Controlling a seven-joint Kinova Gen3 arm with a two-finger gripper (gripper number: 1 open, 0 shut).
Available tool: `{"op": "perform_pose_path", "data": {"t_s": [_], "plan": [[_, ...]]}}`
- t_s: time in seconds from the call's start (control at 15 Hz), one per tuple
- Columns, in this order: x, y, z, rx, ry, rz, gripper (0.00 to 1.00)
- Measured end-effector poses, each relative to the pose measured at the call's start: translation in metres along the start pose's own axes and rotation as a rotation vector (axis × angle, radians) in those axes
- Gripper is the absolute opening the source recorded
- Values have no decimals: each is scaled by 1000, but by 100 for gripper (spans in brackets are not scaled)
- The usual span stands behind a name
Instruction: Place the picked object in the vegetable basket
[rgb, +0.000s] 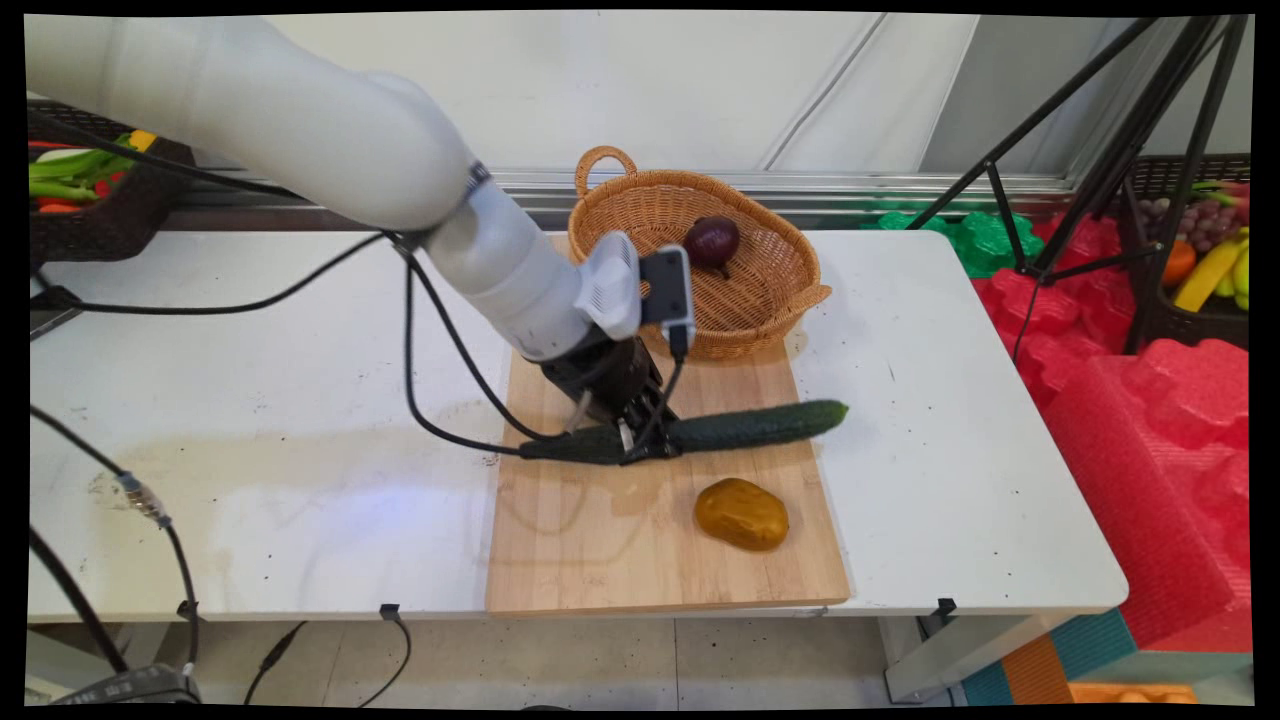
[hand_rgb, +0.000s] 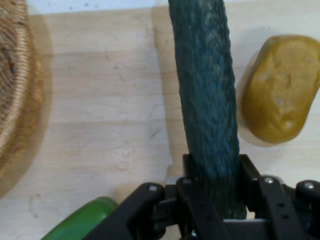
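A long dark green cucumber (rgb: 760, 425) (hand_rgb: 207, 100) is held above a wooden cutting board (rgb: 600, 540) (hand_rgb: 100, 100). My gripper (rgb: 640, 445) (hand_rgb: 215, 170) is on the cucumber left of its middle, with a finger pressed against each side, shut on it. The cucumber is up off the board. A yellow-brown potato (rgb: 741, 513) (hand_rgb: 280, 95) lies on the board just in front of the cucumber, apart from it.
A wicker basket (rgb: 790, 290) (hand_rgb: 12, 100) stands at the board's far end with a dark purple fruit (rgb: 711, 241) inside. A green object (hand_rgb: 80, 220) shows beside the gripper in the hand view. Tripod legs (rgb: 1050, 200) and red foam (rgb: 1130, 400) stand right of the table.
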Motion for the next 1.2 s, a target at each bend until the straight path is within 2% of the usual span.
{"op": "perform_pose_path", "data": {"t_s": [0.27,0.53,0.87,1.2], "plan": [[3,0,-52,42,39,-47,0],[8,-10,-95,112,70,-95,0],[20,-31,-120,201,89,-122,0],[38,-60,-111,266,71,-89,0]]}}
